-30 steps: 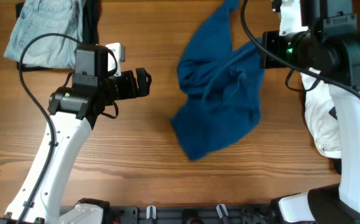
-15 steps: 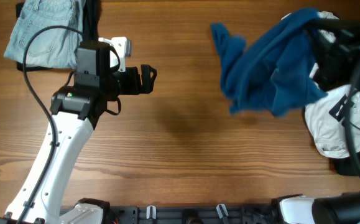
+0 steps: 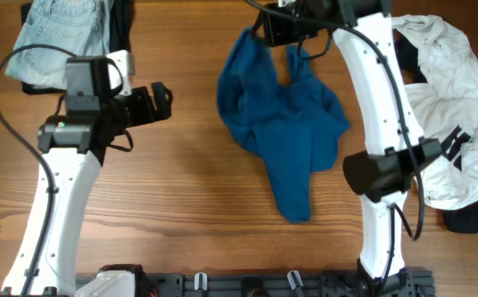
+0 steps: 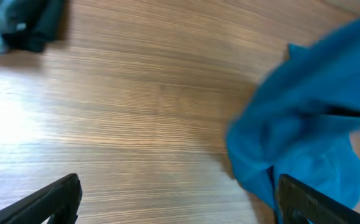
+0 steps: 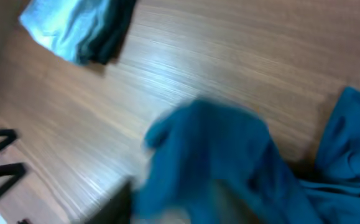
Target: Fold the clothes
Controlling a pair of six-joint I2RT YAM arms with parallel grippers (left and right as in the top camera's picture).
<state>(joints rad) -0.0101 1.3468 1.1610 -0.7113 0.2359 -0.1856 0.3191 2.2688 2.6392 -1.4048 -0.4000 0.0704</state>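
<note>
Blue shirt (image 3: 286, 136) rumpled on table (image 3: 181, 219)

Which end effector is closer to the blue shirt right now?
Right. The right end effector is at the top edge of the blue shirt, with fabric in the lower part of its wrist view. The left end effector hangs open, apart from the shirt's left edge.

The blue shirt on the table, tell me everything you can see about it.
The blue shirt is plain deep-blue soft fabric, crumpled and unfolded. It lies in a bunched heap on the wooden table, centre-right in the overhead view. A narrow tail points toward the arms' bases. Its top end runs under the right arm; whether it is held there is hidden. The left gripper is open and apart from it.
</note>
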